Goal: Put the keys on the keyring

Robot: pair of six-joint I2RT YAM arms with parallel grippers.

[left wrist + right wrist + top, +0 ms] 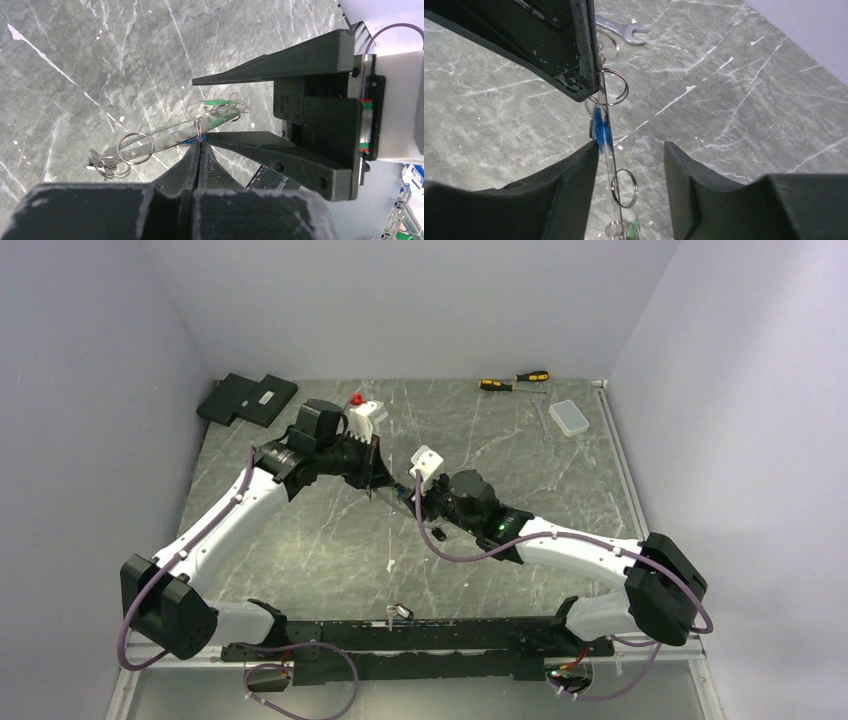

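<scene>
1. Two keys: the blue key point(600, 131) and the green key point(216, 102). One keyring point(610, 160), drawn out into a thin silvery line, carries several small split rings point(624, 187). They overlap too much for me to count exactly.
2. Two pincers. My left pincer point(200, 149) is clenched, with the keyring caught at its tips. My right pincer point(631, 147) is released, its fingers standing well apart on either side of the keyring.
3. The keyring is in the air between my two pincers, above the middle of the surface point(300, 560).
4. At the far right of the surface lie two yellow-and-black screwdrivers point(497, 386), one silver wrench point(624, 32) and one clear box point(570, 418). Black flat pieces point(247, 398) sit at the far left. All are well apart from the keyring.
5. In the way: my left fingers point(564, 50) crowd close to my right fingertips, and the blue key touches the inner edge of one right finger.
6. From above, the keyring's long axis runs roughly along the line between my two pincer tips. The blue key sits just beside my left tips and the green key is at one end.
</scene>
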